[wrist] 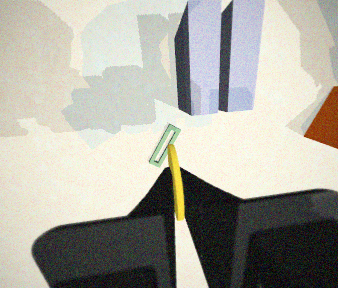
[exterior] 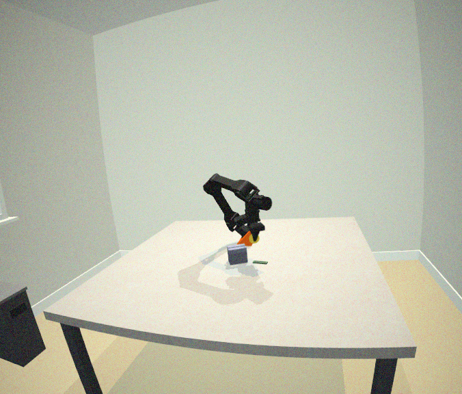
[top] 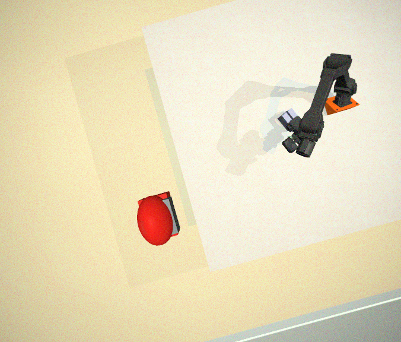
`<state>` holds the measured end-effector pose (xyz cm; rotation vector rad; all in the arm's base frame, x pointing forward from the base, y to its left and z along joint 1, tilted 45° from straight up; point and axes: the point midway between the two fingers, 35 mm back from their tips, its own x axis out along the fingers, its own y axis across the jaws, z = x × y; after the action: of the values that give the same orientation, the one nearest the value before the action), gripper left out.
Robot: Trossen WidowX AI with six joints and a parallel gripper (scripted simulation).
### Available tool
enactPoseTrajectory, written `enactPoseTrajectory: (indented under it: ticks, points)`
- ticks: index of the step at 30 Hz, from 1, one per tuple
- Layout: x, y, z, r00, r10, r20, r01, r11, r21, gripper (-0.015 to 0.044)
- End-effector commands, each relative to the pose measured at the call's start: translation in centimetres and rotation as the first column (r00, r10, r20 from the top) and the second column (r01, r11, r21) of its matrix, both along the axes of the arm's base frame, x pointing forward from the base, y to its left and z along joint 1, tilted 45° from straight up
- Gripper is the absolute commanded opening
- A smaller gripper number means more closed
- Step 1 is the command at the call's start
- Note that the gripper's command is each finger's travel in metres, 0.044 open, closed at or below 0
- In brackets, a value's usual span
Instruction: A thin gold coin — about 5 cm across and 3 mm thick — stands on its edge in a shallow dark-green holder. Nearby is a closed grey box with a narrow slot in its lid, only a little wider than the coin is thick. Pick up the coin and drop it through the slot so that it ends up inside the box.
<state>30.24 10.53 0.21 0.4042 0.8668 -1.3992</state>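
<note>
My gripper [exterior: 255,236] [wrist: 172,172] is shut on the gold coin [exterior: 257,240] [wrist: 177,187], which sticks out beyond the fingertips, edge-on to the wrist camera. Both are raised above the table. The fingertips are hidden in the top view. The green holder [exterior: 260,262] [wrist: 175,128] lies empty on the table, beyond the coin in the wrist view. The grey box [top: 285,119] [exterior: 237,255] [wrist: 204,60] stands beside the holder. Its dark slot runs nearly up and down at the top of the wrist view, to the right of the coin, and its far end is cut off.
The arm's orange base [top: 350,104] [exterior: 245,240] [wrist: 334,122] stands beyond the box in the exterior view and at the right of the wrist view. Arm shadows fall on the table [top: 340,191] [exterior: 329,297]. A red rounded object [top: 155,221] is off the table's edge.
</note>
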Motion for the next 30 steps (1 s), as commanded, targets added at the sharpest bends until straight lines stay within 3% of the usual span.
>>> enactPoseTrajectory:
  ticks: [1,30]
  points:
    - [-0.4,-1.0,0.8,1.000,0.003,-0.009,-0.003,1.000,-0.009,0.0000]
    - [-2.8,-6.1,5.5,1.000,0.002,-0.012,-0.002,1.000,-0.015,0.0000]
